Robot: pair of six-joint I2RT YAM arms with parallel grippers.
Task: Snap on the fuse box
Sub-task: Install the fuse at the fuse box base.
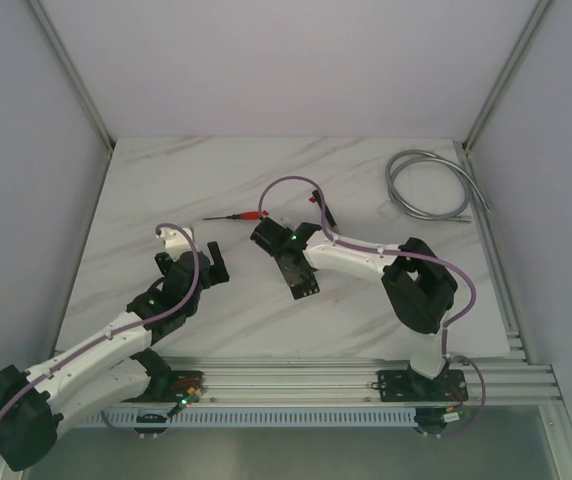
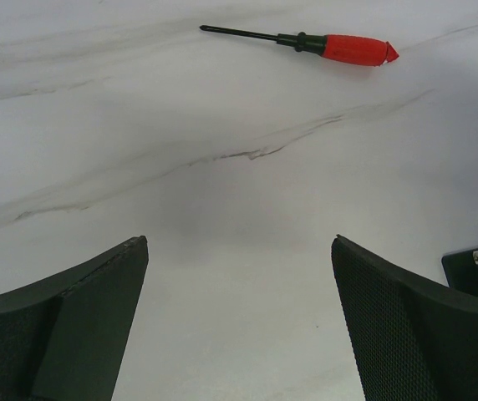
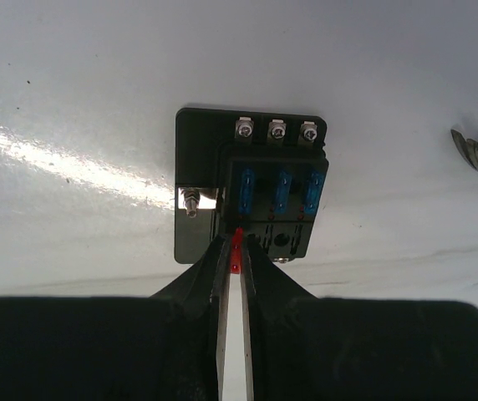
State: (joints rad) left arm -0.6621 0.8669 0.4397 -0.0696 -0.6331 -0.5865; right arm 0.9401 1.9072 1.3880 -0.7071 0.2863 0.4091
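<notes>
the fuse box (image 3: 251, 180) lies flat on the marble table (image 1: 166, 190) a little right of its middle, under the right arm's wrist. in the top view its long axis runs from about 11 to 5 o'clock. in the right wrist view its end with three screw terminals (image 3: 276, 129) points to 12 o'clock, with three blue fuses (image 3: 281, 192) in a row just below them. any print on them is too small to read.

the right gripper (image 3: 236, 251) comes in from 6 o'clock, its jaws narrowed onto a red fuse (image 3: 236, 238) whose tip is at the box's near edge.

bare marble lies at the box's 9 o'clock, up to the left gripper (image 2: 239, 242), which is spread wide and holds nothing. a red-handled screwdriver (image 1: 241, 216) lies at the box's 11 o'clock, and a grey cable (image 1: 431, 185) is coiled at 2 o'clock by the frame rail.
</notes>
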